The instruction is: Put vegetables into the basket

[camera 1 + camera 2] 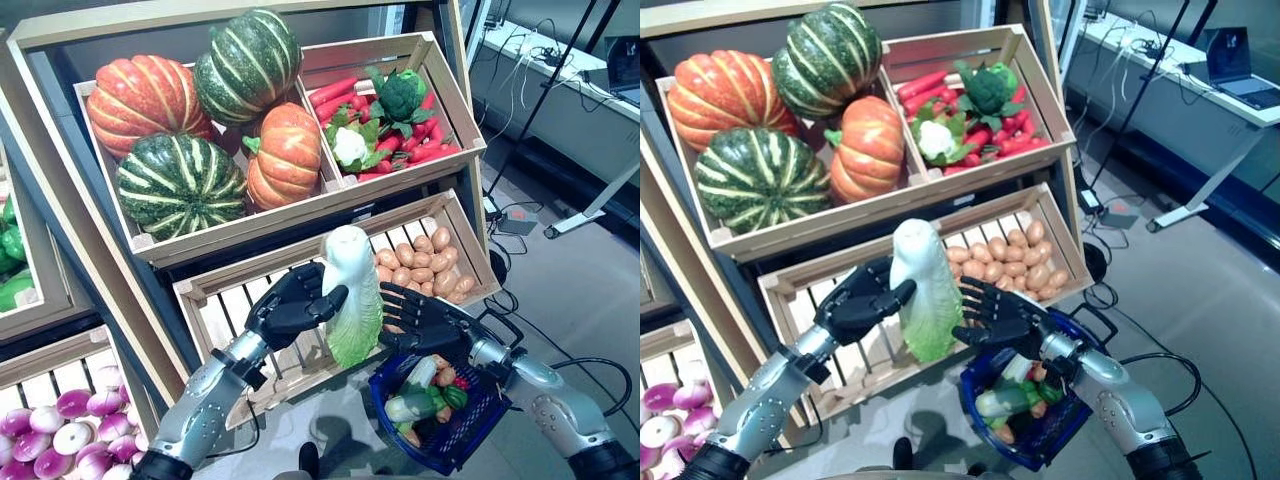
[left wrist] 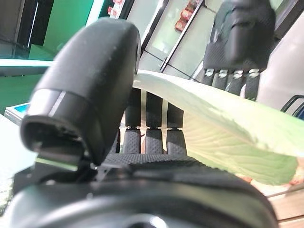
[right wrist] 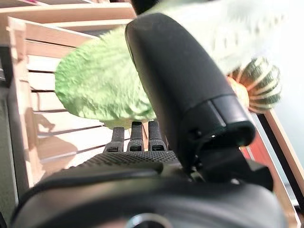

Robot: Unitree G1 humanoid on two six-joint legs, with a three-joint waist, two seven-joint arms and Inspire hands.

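At the centre of the frame the left hand (image 1: 292, 305) holds a napa cabbage (image 1: 352, 295) upright, white stalk up and green leaves down, with fingers and thumb curled round its pale middle. The right hand (image 1: 425, 325) sits just right of the cabbage, fingers spread and nearly straight against its leafy lower half (no grip visible). Below that hand, at lower right, the blue basket (image 1: 478, 420) already contains several vegetables (image 1: 425, 390). Behind the cabbage stands a slatted wooden crate (image 1: 235, 310) with potatoes (image 1: 420, 262) at its right end. Pumpkins (image 1: 215, 115) fill the upper-left crate; red carrots and broccoli (image 1: 398, 95) lie beside them.
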